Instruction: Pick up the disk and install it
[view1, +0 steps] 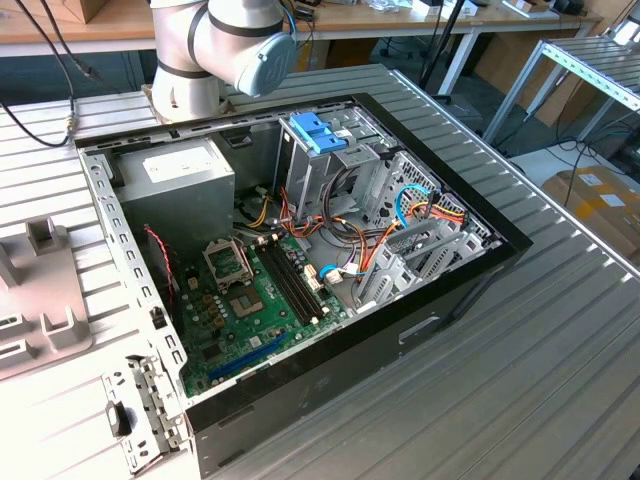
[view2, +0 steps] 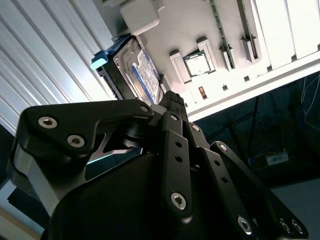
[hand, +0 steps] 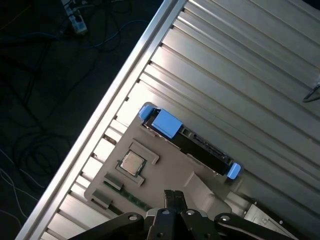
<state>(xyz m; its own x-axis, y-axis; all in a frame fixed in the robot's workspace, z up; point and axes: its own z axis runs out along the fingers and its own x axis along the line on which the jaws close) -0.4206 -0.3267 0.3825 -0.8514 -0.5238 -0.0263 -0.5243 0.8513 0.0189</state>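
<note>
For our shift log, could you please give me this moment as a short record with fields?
disk: seated in the grey tray on the ribbed table, not yet picked up
gripper: shut, empty, aimed at the tray beside the disk
tray also holds: a processor chip
computer case: open, drive cage with blue latch inside

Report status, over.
Hand shut, empty, hovering over gray tray. Disk sits in tray, not yet gripped. Nothing between hand and disk.

Open room over ribbed table (hand: 240, 75) beside disk (hand: 200, 145); fixture tray (hand: 175, 165) crowds disk's other face.
</note>
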